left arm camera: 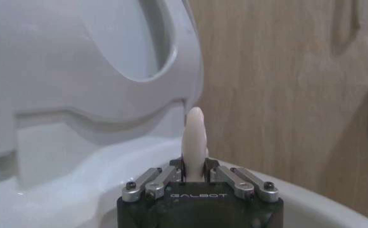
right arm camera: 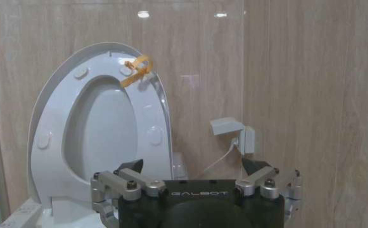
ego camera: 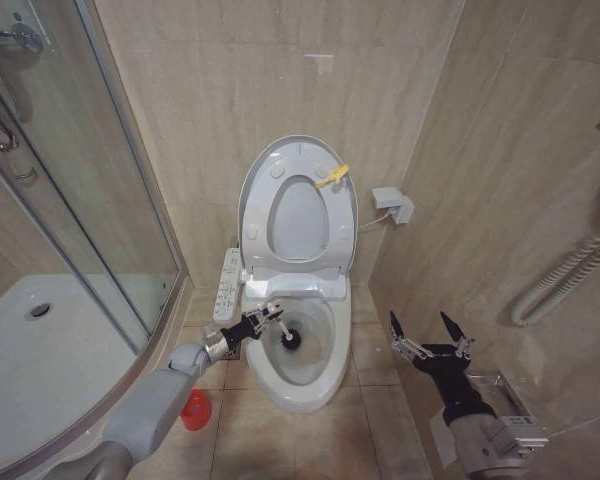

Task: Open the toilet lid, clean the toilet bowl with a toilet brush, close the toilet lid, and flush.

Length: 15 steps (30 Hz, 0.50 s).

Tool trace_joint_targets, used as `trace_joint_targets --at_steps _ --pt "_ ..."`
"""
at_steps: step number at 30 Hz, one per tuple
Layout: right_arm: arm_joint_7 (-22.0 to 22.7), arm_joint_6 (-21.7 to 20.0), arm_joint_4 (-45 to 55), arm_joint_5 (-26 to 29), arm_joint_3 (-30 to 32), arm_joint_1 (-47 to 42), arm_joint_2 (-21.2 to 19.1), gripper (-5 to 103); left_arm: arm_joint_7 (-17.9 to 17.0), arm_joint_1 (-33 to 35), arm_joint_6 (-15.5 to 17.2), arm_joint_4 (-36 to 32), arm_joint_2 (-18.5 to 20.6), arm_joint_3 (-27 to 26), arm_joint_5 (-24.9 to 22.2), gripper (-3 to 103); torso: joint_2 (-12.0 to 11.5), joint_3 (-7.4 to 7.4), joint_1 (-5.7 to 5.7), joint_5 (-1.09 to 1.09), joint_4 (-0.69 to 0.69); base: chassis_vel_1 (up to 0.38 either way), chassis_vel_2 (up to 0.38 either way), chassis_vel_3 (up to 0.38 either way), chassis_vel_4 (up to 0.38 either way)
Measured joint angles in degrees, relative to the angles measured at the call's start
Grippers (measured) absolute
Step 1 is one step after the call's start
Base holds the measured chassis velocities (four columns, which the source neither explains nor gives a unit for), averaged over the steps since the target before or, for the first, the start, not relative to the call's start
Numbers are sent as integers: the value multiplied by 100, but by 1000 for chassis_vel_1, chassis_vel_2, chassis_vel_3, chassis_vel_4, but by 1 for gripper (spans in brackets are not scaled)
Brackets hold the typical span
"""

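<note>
Toilet bowl point(ego camera: 298, 372) at centre on the floor, against the back wall. Toilet lid point(ego camera: 257, 175) raised upright behind the bowl, seat point(ego camera: 298, 218) upright against its front, clip point(ego camera: 332, 177) at the lid's upper right rim. Control panel point(ego camera: 228, 284) along the bowl's left side. Left pincer point(ego camera: 270, 315) over the bowl's left rim, closed on toilet brush point(ego camera: 284, 334), bristle head down inside the bowl. Brush holder point(ego camera: 194, 409) on the floor left of the bowl, beside the shower enclosure point(ego camera: 70, 250). Right pincer point(ego camera: 428, 333) right of the bowl, apart from it, jaws spread. Wall socket point(ego camera: 393, 205) right of the lid.
</note>
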Motion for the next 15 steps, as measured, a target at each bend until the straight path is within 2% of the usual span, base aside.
trace_joint_targets --at_steps 6,9,11,15 --pt "0 0 0 0 0 0 0 100 -41 19 44 172 -98 44 220 19 1 -1 0 1 2 0 0 0 0" --pt "0 0 0 0 0 0 1 100 -163 52 62 192 -151 -45 12 19 0 0 0 0 2 0 0 0 0" --pt "0 0 0 0 0 0 0 100 -420 110 145 -171 -158 -144 -350 19 0 1 0 -2 1 0 0 0 0" --pt "0 0 0 0 0 0 0 100 -701 94 119 -632 -190 -297 -560 19 0 0 0 1 -1 0 0 0 0"
